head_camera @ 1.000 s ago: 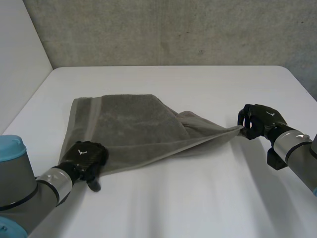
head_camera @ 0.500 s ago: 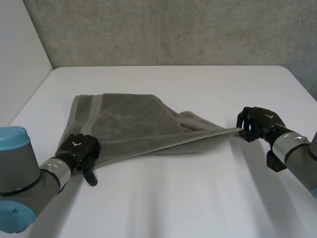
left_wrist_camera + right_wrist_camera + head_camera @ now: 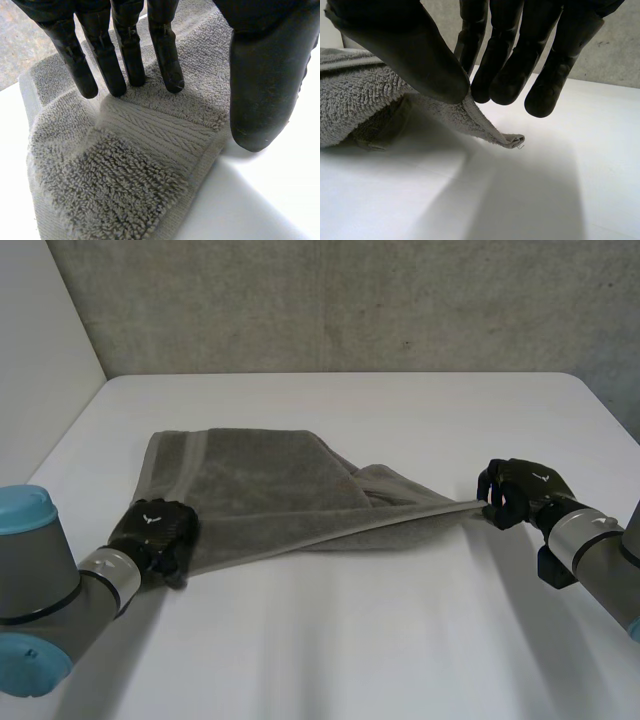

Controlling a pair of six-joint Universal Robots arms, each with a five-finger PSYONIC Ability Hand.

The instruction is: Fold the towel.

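Observation:
A grey towel [image 3: 262,490] lies on the white table [image 3: 360,640], flat at the left and drawn out to a point at the right. My left hand [image 3: 153,530] rests on its near left corner. In the left wrist view its fingers [image 3: 167,60] are straight with the tips on the towel [image 3: 125,170], and the thumb [image 3: 262,90] stands just off the towel's edge on the table: the hand is open. My right hand [image 3: 515,493] pinches the towel's right corner [image 3: 506,138] between its thumb [image 3: 405,45] and fingers, holding it a little above the table.
A rough grey wall [image 3: 350,300] runs behind the table's far edge. The table's left edge [image 3: 60,450] lies near the towel's far left corner. Bare tabletop lies in front of the towel and beyond it.
My left hand has slid away from me and to the left onto the towel's near left corner. The near edge now runs straighter. My right hand has kept its pinch almost in place.

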